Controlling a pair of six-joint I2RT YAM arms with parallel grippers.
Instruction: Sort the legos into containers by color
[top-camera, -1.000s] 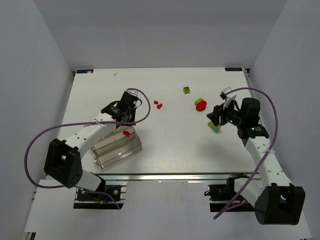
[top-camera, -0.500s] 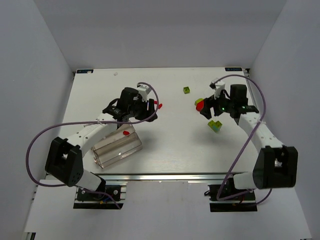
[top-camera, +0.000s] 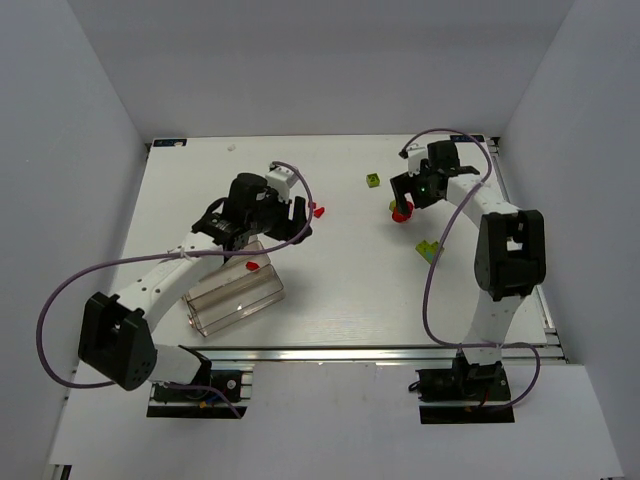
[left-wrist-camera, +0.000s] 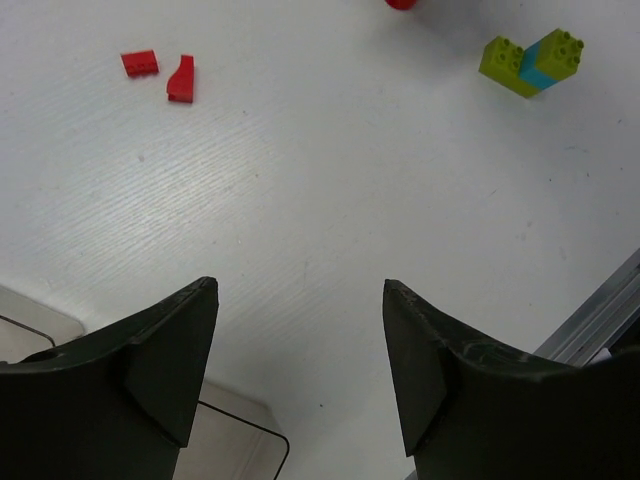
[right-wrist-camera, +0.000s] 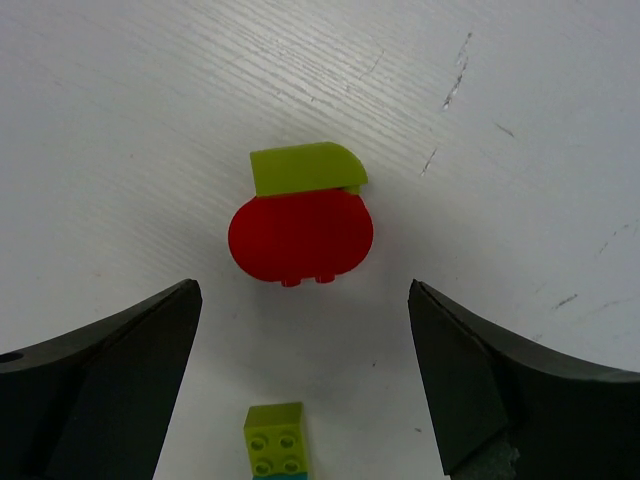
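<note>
step: reach for pick | right claw (right-wrist-camera: 302, 300) apart, empty, above red brick (right-wrist-camera: 300, 235) on worktop (top-camera: 340, 290) | lime cap (right-wrist-camera: 305, 168) touching it, possibly joined | left claw (left-wrist-camera: 298, 290) apart, empty, beside containers (top-camera: 235, 295) | next: lower, clamp red brick

A white table (top-camera: 340, 300) with a faint wood grain sat inside 3 plain grey walls (top-camera: 320, 60), an aluminium rail (top-camera: 330, 352) along its near edge.

Robot lab test cell: white table (top-camera: 350, 300), plain white walls (top-camera: 320, 70), aluminium frame rail (top-camera: 330, 353).
</note>
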